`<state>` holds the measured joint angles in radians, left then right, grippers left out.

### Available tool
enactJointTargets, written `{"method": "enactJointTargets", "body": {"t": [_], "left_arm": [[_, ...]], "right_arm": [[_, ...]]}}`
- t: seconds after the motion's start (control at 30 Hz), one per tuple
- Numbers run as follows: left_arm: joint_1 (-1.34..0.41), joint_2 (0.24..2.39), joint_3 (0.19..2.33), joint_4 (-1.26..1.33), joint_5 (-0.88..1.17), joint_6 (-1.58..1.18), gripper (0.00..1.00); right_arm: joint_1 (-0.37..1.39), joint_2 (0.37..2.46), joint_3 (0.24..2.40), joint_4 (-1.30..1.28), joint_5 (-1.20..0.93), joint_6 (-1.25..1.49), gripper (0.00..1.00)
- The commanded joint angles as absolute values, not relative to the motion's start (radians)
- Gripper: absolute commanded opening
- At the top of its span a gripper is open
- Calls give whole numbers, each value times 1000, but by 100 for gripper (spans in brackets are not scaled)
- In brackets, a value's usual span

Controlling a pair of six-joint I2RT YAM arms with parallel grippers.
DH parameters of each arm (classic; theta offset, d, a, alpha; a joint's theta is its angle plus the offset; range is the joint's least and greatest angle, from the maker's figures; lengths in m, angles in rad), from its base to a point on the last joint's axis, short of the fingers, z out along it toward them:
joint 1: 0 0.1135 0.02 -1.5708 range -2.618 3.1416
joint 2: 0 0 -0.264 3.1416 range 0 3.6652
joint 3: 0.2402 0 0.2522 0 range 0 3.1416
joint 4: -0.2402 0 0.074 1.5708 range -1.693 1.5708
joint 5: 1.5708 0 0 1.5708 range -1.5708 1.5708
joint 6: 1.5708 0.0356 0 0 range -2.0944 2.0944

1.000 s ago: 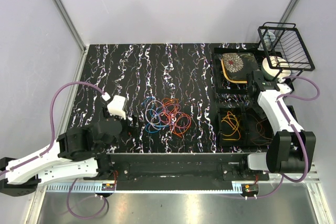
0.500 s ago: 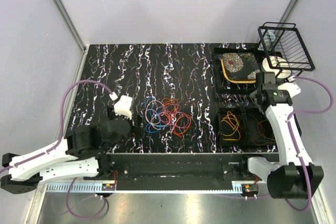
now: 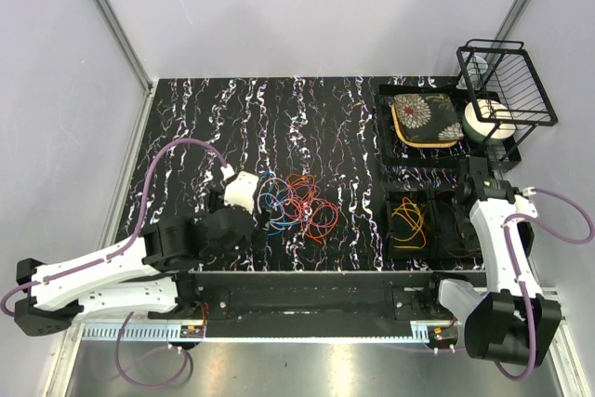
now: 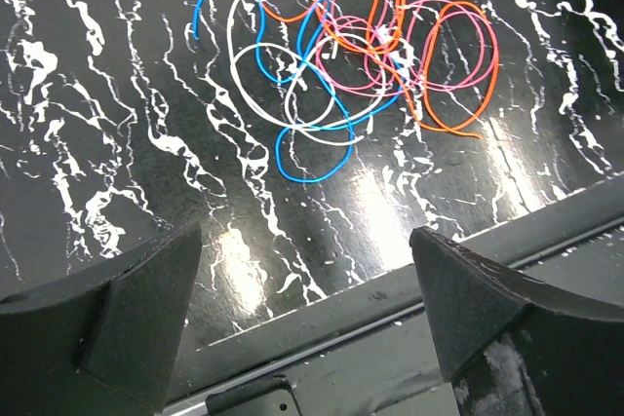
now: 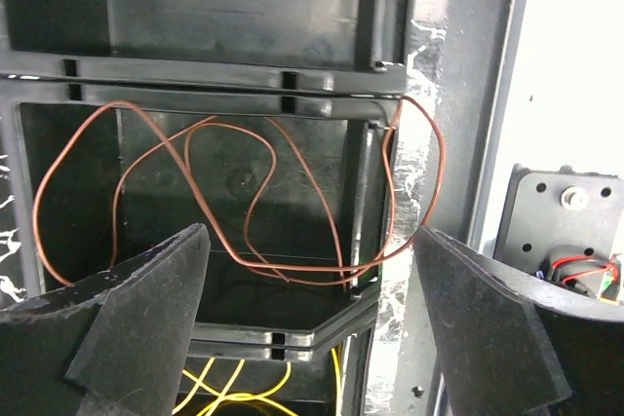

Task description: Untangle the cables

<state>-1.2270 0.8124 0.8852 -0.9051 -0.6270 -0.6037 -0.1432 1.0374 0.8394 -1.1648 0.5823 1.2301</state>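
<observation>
Blue first, judging by the layout: seeing the cables lying as one knot in the middle of the worktop, orange and pink loops heaped on the far side, white and blue ones nearer; hovering the left tool just short of them, spread wide and gripping nothing; eyeing the blue loop sticking out on the near edge, crossed by little besides white; probably best pinching it at that free bend, not at the crowded centre, then drawing it outward slowly and low, watching for the rest dragging along; holding the right tool over a tray compartment, equally wide and empty, above a brown cable lying inside, one bend spilling over the right-hand wall; possibly needing that tool for pinning the knot; noting a yellow cable in the neighbouring compartment.
</observation>
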Motion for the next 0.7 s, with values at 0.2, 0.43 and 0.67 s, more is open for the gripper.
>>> {"method": "enactJointTargets", "body": {"t": [0.2, 0.43, 0.67], "left_arm": [[-1232, 841, 908, -904, -604, -670, 91], [-1232, 830, 854, -893, -614, -681, 90], [-1233, 770, 844, -882, -600, -680, 90]], "right_arm": [[-152, 980, 804, -1112, 574, 1279, 90], [-161, 1016, 956, -1180, 606, 1261, 91], [-169, 881, 858, -1247, 565, 1334, 90]]}}
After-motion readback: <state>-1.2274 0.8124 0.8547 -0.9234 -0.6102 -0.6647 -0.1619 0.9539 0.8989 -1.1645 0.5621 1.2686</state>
